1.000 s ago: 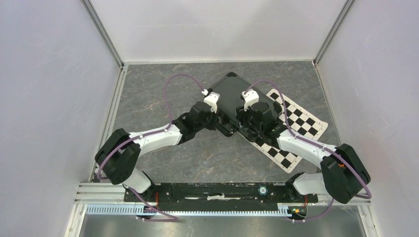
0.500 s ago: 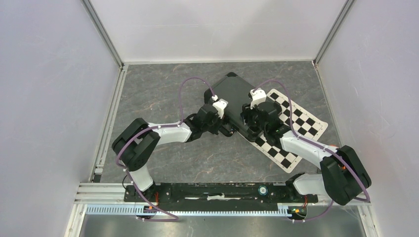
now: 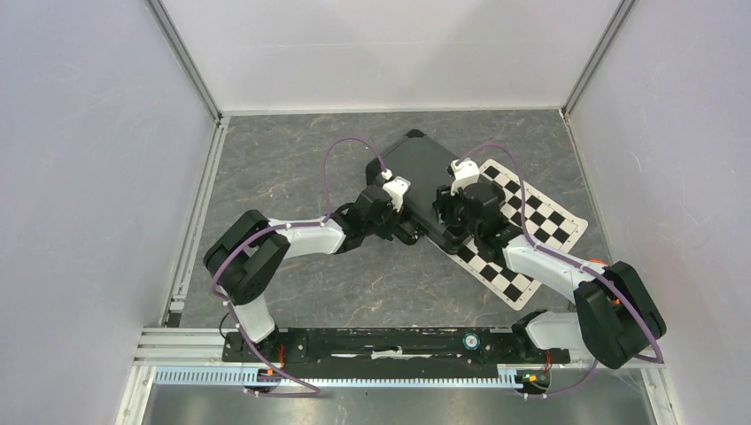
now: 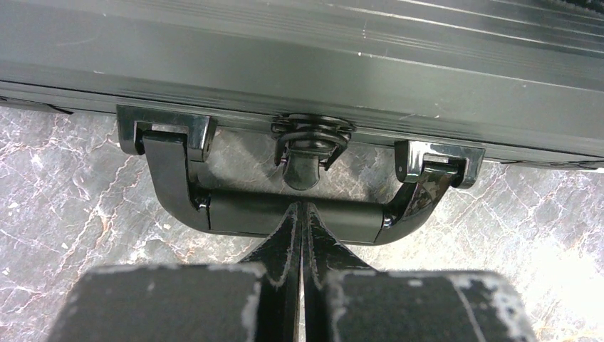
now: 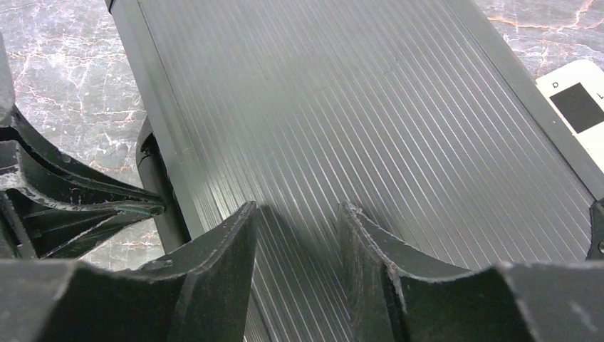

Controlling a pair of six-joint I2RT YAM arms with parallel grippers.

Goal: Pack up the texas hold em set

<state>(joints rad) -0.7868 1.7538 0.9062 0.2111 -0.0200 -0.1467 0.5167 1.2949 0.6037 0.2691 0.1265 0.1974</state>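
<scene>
From the top camera, the black rectangular hard case (image 3: pixel 423 173) lay shut and slanted across the grey marbled table (image 3: pixel 292 168), its far-right side riding up on the black-and-white checkered mat (image 3: pixel 531 221). No chips, cards or dice showed anywhere, so the packing looked done bar the fastening. Both arms crowded the case's near end: the left pincer (image 3: pixel 400 228) at the handle side, the right pincer (image 3: pixel 445 227) just beside it over the top.

On the left wrist camera, the left pincer (image 4: pixel 302 214) was clenched tight, fingers pressed flat together and grasping nothing. The tips sat right at the middle of the glossy black curved handle (image 4: pixel 235 214), which lay folded down on the table, and pointed at the small round latch (image 4: pixel 308 153) on the case wall just beyond. A closed point like that suits poking or pressing a catch, and that's my read of it.

On the right wrist camera, the right pincer (image 5: pixel 298 214) stood part-spread and empty, both fingers (image 5: pixel 228 242) low over the ribbed black lid (image 5: pixel 356 107), which stretched away ahead. It probably braced the lid down, though whether it touched I couldn't tell.
</scene>
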